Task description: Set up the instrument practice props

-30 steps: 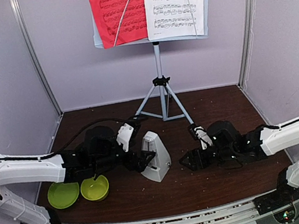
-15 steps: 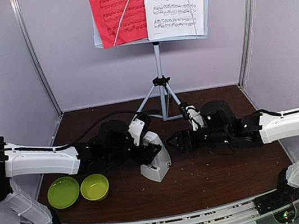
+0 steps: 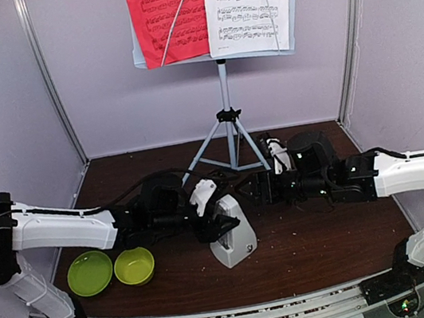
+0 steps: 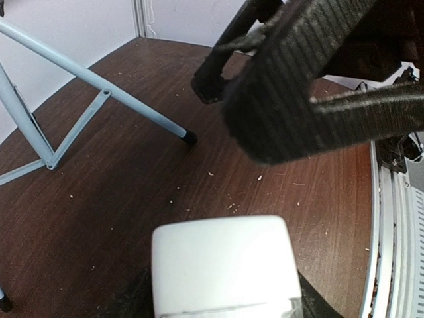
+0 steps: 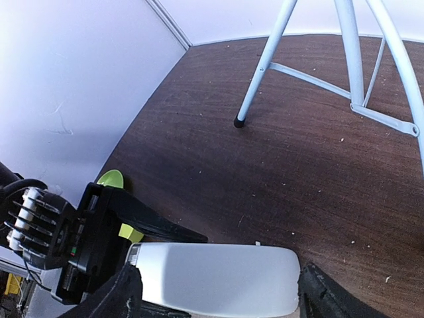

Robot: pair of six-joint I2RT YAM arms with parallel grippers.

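Note:
The whitish pyramid metronome (image 3: 239,235) stands on the brown table, leaning a little. My left gripper (image 3: 220,220) is partly open around its upper part, and it fills the bottom of the left wrist view (image 4: 222,265). My right gripper (image 3: 256,190) is open beside its top. In the right wrist view the metronome (image 5: 212,278) lies between the spread fingers (image 5: 126,291); I cannot tell if they touch it. The grey-white music stand (image 3: 228,116) is at the back, with the red sheet (image 3: 165,17) and the white sheet (image 3: 246,4) on its desk.
Two lime-green bowls (image 3: 90,273) (image 3: 134,266) sit side by side at the near left. The tripod legs (image 4: 99,93) (image 5: 265,66) spread over the table behind the grippers. White walls close in the back and sides. A metal rail (image 3: 237,316) runs along the near edge.
Both arms moved in toward the middle. My left gripper closed partway around the metronome and shifted it slightly right. My right gripper moved away from the near edge to the metronome's top.

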